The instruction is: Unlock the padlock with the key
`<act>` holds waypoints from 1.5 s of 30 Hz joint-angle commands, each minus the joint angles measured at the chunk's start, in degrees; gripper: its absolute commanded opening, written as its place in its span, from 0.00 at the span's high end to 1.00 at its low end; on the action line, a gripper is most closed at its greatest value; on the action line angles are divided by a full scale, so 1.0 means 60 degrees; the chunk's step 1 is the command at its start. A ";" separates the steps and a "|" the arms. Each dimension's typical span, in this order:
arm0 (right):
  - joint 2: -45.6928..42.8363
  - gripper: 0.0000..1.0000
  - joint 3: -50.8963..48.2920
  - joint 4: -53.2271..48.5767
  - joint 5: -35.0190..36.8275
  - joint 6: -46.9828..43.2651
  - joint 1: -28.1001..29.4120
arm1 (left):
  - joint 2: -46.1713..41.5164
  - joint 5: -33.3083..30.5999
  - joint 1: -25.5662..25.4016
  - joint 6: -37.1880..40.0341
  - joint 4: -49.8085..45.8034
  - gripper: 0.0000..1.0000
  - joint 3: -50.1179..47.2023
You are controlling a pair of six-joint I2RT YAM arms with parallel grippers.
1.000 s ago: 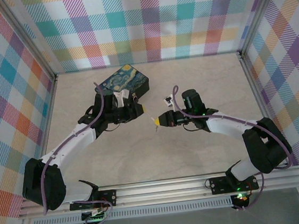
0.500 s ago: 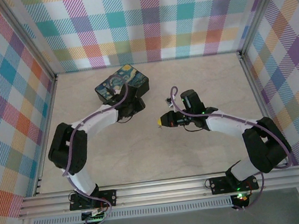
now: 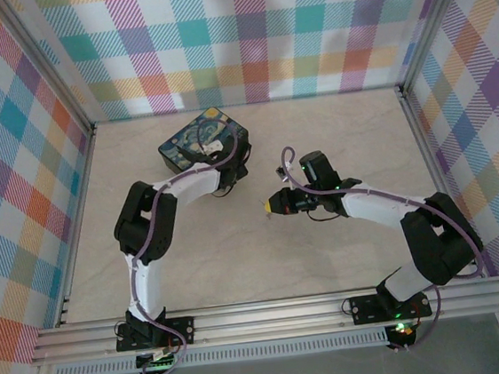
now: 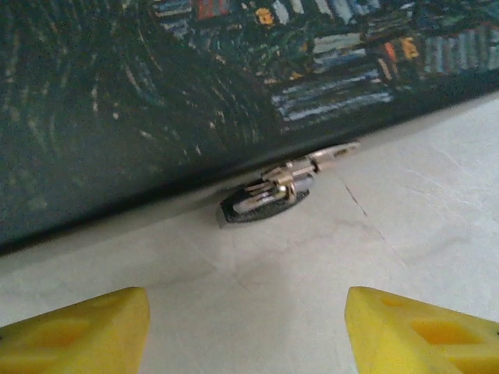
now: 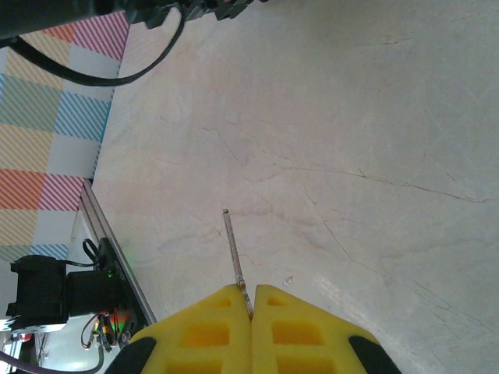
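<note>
The padlock (image 4: 269,195), a tiny dark-and-silver lock, lies flat on the table against the lower side of the night-sky box (image 4: 156,93). My left gripper (image 4: 248,335) is just in front of it, open, its yellow fingertips (image 4: 78,331) spread wide with bare table between them. From above, the left gripper (image 3: 229,165) sits at the box (image 3: 200,137)'s near right corner. My right gripper (image 5: 251,300) is shut on the key (image 5: 234,253), whose thin blade sticks out past the pads. That gripper (image 3: 269,204) hovers mid-table, pointing left.
Plaid walls and aluminium frame rails close in the table (image 3: 333,133) on three sides. The left arm's folded elbow (image 3: 141,216) rises over the left half. Open tabletop lies between the two grippers and along the far right.
The left arm has folded up and swung its gripper in to the box's near side, its jaws spreading wider. The right gripper with the key has barely shifted.
</note>
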 commanded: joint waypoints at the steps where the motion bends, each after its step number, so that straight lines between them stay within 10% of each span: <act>1: 0.0156 1.00 0.0273 -0.0015 -0.0160 -0.0332 -0.0051 | 0.0372 -0.0583 -0.0058 0.0120 -0.0057 0.31 0.0543; 31: 0.0723 1.00 0.0388 0.0263 -0.0723 -0.0515 -0.0066 | 0.1498 -0.1586 -0.0005 -0.0526 -0.1513 0.68 0.2150; 45: 0.1036 1.00 0.0512 0.0341 -0.0876 -0.0492 -0.0066 | -0.1364 -0.0913 0.0287 0.0189 -0.1224 0.70 -0.0622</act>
